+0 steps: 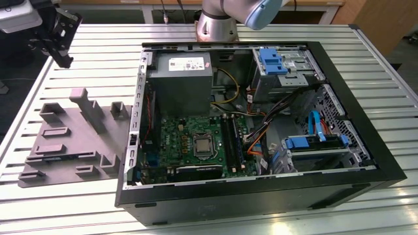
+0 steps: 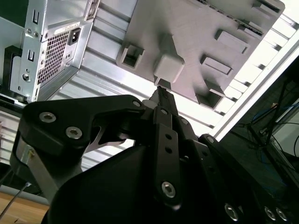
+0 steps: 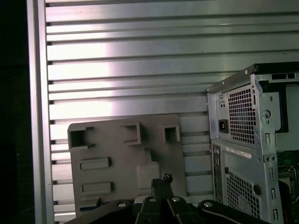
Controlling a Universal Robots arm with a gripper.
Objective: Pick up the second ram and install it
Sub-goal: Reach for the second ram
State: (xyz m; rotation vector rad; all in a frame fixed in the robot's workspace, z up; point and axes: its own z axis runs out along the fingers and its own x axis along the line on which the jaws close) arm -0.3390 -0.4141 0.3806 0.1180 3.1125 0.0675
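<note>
Fingers (image 2: 162, 116) pressed together, empty, up above the grey holder tray (image 1: 72, 142) beside the computer case (image 1: 261, 196).

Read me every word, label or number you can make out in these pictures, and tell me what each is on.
Nothing can be quoted.
White sticker on the grey metal power supply box, exterior view: print too small to read.
White label strip on the silver perforated rear panel, first wrist view: blurred.
Green motherboard: markings too small.
Grey plastic holder tray: no text.

One computer case (image 1: 261, 196), one tray (image 1: 72, 142), one hand (image 1: 66, 61)
</note>
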